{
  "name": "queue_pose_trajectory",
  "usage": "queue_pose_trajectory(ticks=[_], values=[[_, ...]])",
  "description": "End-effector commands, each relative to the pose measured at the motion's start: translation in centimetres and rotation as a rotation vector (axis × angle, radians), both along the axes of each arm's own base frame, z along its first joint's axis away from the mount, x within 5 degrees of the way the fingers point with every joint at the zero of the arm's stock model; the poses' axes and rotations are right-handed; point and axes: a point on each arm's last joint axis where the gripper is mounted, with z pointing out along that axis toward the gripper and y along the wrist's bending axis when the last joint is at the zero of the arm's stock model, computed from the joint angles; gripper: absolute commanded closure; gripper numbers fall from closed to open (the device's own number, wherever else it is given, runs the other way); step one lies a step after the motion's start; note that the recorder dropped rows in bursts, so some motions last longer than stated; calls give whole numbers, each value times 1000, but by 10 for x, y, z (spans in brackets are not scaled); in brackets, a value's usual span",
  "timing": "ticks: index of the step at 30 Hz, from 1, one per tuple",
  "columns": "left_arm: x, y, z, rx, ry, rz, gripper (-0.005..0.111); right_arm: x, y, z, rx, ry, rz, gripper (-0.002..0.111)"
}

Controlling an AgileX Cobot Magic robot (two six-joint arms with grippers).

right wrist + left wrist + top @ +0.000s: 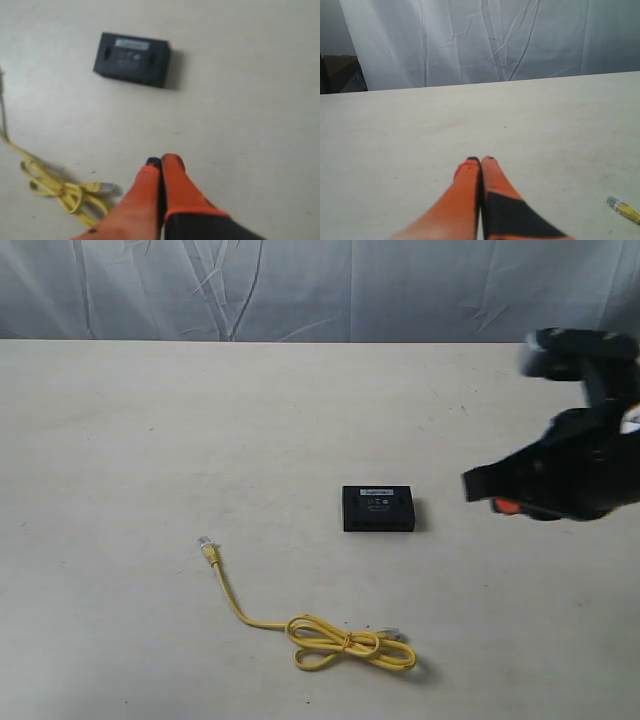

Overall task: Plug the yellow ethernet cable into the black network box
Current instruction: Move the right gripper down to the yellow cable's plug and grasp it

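Observation:
The black network box [379,509] lies flat near the table's middle, pale label strip on top; the right wrist view shows the same box [132,59]. The yellow ethernet cable [340,642] lies in front of it, its bundle loosely coiled and one clear plug [205,543] stretched out to the left. My right gripper [161,161] is shut and empty, hovering right of the box and above the table, with the coil [60,190] well off to the front left. My left gripper [480,160] is shut on nothing over bare table, a cable plug [621,207] off to its side.
A pale table [150,440] carries everything. A wrinkled white curtain [300,290] hangs behind its far edge. The right arm's dark body [585,450] sits blurred at the right edge of the exterior view.

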Motion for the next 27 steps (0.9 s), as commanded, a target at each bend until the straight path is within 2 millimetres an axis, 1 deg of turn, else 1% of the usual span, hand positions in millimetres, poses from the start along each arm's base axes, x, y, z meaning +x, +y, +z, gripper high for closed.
queue_pose_trajectory(ticks=[1, 6, 9, 12, 15, 18, 20, 27], values=[[0, 0, 0, -1, -11, 2, 107, 14, 67, -18, -46, 112, 223, 109], [0, 0, 0, -1, -11, 2, 107, 24, 142, -40, -107, 222, 395, 109], [0, 0, 0, -1, -11, 2, 107, 26, 181, -48, -170, 239, 460, 109], [0, 0, 0, -1, -11, 2, 107, 24, 215, -56, -254, 216, 486, 109], [0, 0, 0, -1, -11, 2, 107, 22, 242, -63, -322, 165, 500, 109], [0, 0, 0, -1, -11, 2, 107, 19, 260, -69, -331, 134, 530, 109], [0, 0, 0, -1, -11, 2, 107, 18, 269, -73, -329, 130, 536, 109], [0, 0, 0, -1, -11, 2, 107, 26, 274, -88, -346, 107, 477, 109]])
